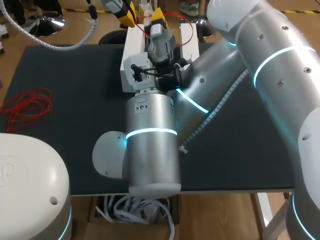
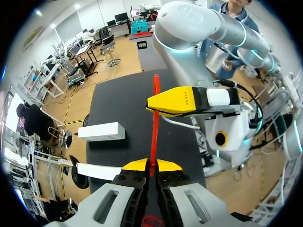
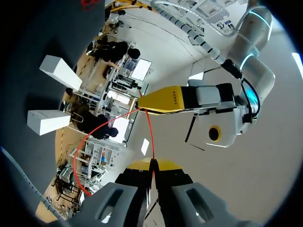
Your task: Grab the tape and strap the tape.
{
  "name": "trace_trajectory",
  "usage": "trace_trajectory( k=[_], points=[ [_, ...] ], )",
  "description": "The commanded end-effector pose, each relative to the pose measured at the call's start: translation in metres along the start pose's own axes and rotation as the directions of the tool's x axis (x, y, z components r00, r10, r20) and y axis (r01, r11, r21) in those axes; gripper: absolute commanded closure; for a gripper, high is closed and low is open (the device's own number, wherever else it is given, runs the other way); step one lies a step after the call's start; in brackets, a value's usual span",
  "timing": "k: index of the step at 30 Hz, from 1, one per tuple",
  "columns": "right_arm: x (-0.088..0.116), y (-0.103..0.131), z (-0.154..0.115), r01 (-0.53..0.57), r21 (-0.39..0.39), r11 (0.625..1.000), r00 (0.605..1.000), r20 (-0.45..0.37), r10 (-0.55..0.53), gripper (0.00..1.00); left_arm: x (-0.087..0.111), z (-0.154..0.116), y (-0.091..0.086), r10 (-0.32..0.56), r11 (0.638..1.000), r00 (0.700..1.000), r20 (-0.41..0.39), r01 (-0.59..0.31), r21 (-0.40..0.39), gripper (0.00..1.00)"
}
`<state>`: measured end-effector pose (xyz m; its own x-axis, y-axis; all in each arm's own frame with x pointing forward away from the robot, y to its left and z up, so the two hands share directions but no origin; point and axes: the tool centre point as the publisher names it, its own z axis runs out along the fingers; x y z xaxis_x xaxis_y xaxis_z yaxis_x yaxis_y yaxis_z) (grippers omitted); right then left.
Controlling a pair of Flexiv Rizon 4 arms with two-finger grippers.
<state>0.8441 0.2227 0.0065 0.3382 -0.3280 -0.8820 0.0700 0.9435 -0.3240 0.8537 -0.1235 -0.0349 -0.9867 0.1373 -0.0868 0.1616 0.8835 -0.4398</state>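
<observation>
A thin red strap (image 2: 154, 118) runs taut between my two grippers, held above the far middle of the black table (image 1: 75, 80). In the left wrist view my left gripper (image 2: 151, 165) is shut on one end. Ahead of it, the right gripper (image 2: 177, 100) pinches the strap further along. In the right wrist view my right gripper (image 3: 151, 164) is shut on the strap (image 3: 147, 127), and a slack red loop (image 3: 92, 137) hangs off beside it. From above, both yellow-tipped grippers, left (image 1: 127, 15) and right (image 1: 159, 17), meet at the table's far edge, partly hidden by my right arm.
A heap of loose red straps (image 1: 27, 107) lies at the table's left edge. Two white boxes (image 1: 134, 60) (image 1: 187, 35) stand at the far middle, under the grippers. My right arm (image 1: 210, 95) spans the table's middle and right. My left arm's base (image 1: 30, 185) fills the near left corner.
</observation>
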Motion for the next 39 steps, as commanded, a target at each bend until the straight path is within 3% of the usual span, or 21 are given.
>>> trace_trajectory(
  k=[1,22,36,38,39],
  points=[
    [0.002,-0.005,0.000,0.007,-0.012,1.000,1.000,0.002,-0.007,1.00,0.000,0.000,0.000,-0.001,1.000,1.000,0.000,0.001,-0.002,1.00],
    [0.009,0.020,0.004,0.012,-0.071,0.997,1.000,-0.012,-0.013,1.00,0.000,0.000,0.000,-0.001,1.000,1.000,0.000,0.001,-0.002,1.00],
    [0.010,0.009,0.001,0.008,-0.053,0.999,1.000,-0.025,-0.009,1.00,0.000,0.000,0.000,-0.001,1.000,1.000,0.000,0.001,-0.002,1.00],
    [0.010,0.009,0.001,0.004,-0.052,0.999,1.000,-0.028,-0.006,0.44,0.000,0.000,0.000,-0.001,1.000,1.000,0.000,0.001,-0.002,1.00],
    [0.010,0.008,0.001,0.002,-0.052,0.999,1.000,-0.028,-0.004,0.00,0.000,0.000,0.000,-0.001,1.000,1.000,0.000,0.001,-0.002,1.00]
  ],
)
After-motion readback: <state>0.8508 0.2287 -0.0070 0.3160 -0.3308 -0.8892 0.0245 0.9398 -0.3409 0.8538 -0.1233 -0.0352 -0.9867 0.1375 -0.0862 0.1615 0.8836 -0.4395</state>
